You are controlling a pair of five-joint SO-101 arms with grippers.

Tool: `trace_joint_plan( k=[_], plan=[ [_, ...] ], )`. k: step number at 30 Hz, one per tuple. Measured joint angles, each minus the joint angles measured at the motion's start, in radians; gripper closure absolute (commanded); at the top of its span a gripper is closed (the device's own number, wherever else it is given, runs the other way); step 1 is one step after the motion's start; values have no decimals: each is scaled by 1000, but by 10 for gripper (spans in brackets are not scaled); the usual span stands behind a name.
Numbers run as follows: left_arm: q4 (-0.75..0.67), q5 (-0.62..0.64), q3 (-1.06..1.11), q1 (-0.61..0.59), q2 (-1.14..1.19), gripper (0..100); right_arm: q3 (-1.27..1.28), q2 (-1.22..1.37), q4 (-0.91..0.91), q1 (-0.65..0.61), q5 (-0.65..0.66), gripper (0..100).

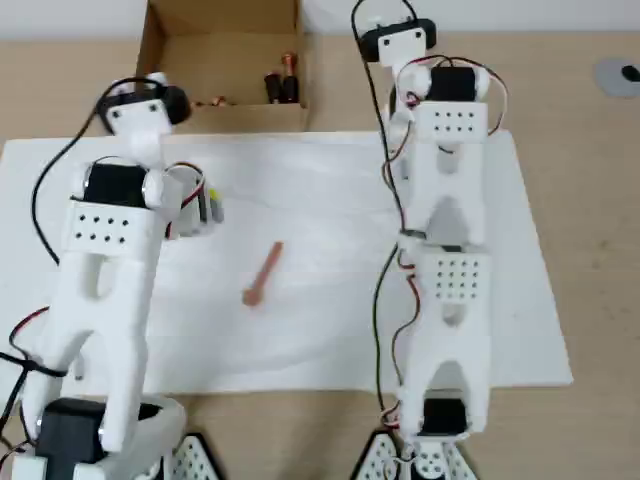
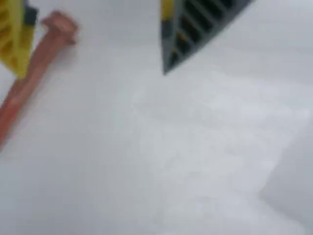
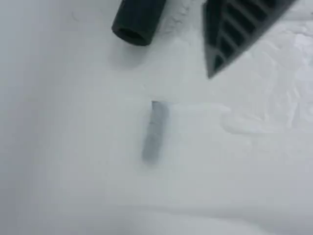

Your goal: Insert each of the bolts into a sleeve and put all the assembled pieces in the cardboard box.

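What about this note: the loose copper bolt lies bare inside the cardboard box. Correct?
No. The copper bolt lies bare on the white sheet between the arms, not inside the cardboard box; the high view shows it.

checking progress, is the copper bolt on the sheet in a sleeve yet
Not yet: the copper-coloured metal bolt lies bare and flat on the white sheet.

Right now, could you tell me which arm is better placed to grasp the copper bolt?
Likely left: its open gripper is right beside the bolt; the right arm hangs over a black sleeve.
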Motion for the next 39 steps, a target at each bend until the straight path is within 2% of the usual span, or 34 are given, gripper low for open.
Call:
trace_joint_plan(
  k=[3, 10, 21, 27, 35, 39],
  plan=[
    [0, -78, 29, 60, 54, 806, 0, 0, 0, 0, 0, 623],
    [41, -100, 41, 204, 284, 807, 3, -6, 0, 29, 0, 623],
    [91, -71, -49, 282, 474, 807, 6, -140, 0, 43, 0, 623],
    [83, -52, -118, 299, 617, 808, 126, -172, 0, 57, 0, 623],
    [97, -43, -255, 316, 753, 926, 402, -292, 0, 95, 0, 623],
    [98, -43, -281, 324, 786, 967, 462, -327, 0, 129, 0, 623]
  ],
)
